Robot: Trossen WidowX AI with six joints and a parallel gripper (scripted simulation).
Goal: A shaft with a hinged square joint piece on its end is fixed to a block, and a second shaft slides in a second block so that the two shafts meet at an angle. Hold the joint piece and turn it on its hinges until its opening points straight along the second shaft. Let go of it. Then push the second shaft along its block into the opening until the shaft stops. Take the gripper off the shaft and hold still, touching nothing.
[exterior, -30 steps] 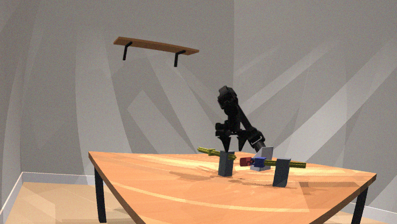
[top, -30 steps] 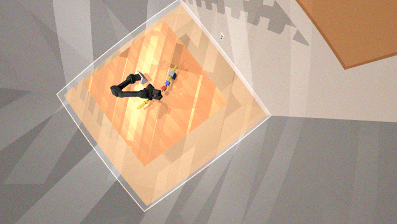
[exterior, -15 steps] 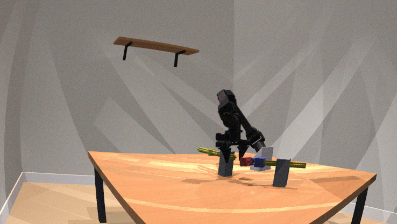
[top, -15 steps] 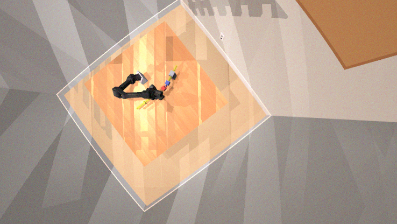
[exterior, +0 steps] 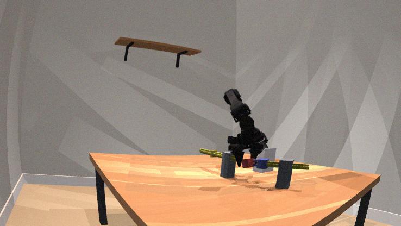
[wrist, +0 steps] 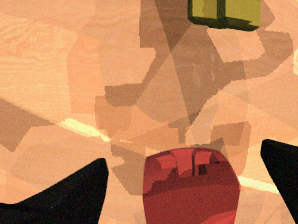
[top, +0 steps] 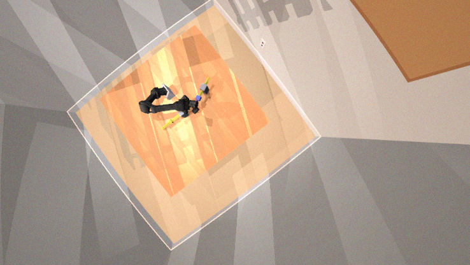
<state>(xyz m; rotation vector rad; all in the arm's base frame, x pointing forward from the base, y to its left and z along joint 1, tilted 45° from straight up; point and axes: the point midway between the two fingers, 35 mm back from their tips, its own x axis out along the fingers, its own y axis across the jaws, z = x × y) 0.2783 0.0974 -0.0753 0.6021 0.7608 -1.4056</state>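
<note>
Judging the red joint piece (exterior: 247,162) (wrist: 191,190) as light and rigid, probably smooth-faced and swinging freely on its hinges rather than lifting away. Planning on gripping its two opposite flat sides, well clear of the blue hinge part (top: 198,97) (exterior: 262,163), and turning gently; expecting binding or slipping if pulling off the hinge line.

Reading the gripper (top: 193,106) (exterior: 246,162) (wrist: 188,159) as spreading its fingers wide apart, clamping nothing. In the wrist view, finding the joint piece at bottom centre, lying between the black fingers, with table showing on both sides. In the exterior view, finding it right of centre, sitting close by the fingertips; in the top view, losing it beneath the arm. Noting the second shaft (top: 169,122) (exterior: 206,151) (wrist: 225,12) ending at upper right of the wrist frame, standing apart from the joint piece. Probably needing only slight lowering before closing.
</note>
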